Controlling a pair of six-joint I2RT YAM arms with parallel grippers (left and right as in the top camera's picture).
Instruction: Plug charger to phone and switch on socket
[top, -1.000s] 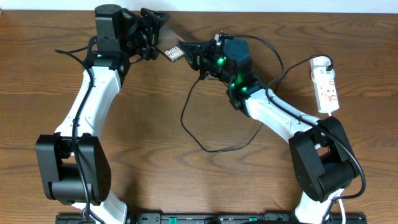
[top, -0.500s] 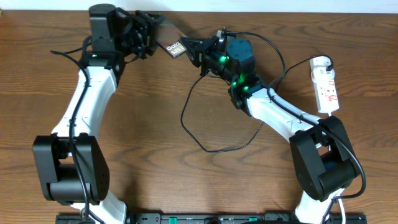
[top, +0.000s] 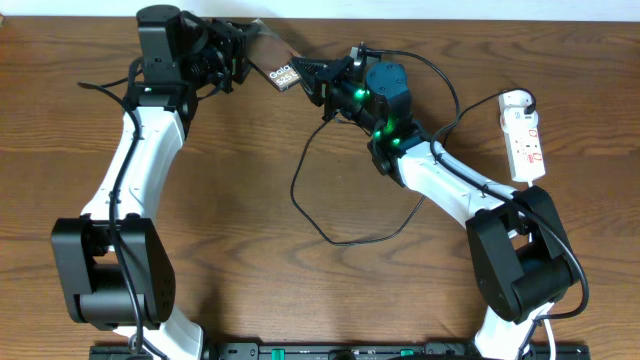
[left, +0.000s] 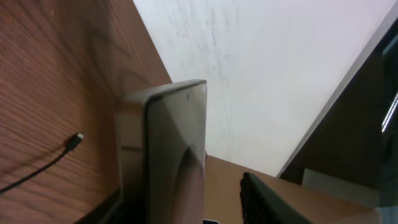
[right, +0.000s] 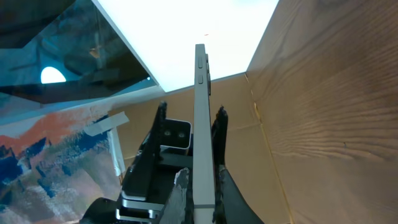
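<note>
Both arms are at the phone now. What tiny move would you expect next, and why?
Probably the left gripper closes fully on the phone. The right gripper already pinches it face up, while the left fingers flank it with gaps either side. A second grip would free the right gripper for the loose charger.

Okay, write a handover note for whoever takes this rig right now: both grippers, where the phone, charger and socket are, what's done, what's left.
Right gripper: shut on the phone, held roughly flat above the table's far side.
Left gripper: open, jaws either side of the phone's other end, a gap showing.
Charger cable: looped on the table, plug tip lying free, not in the phone.
Socket: right side of the table, no gripper near it; switch position unreadable.
Done: phone picked up. Left: plug in the charger, switch on the socket.
</note>
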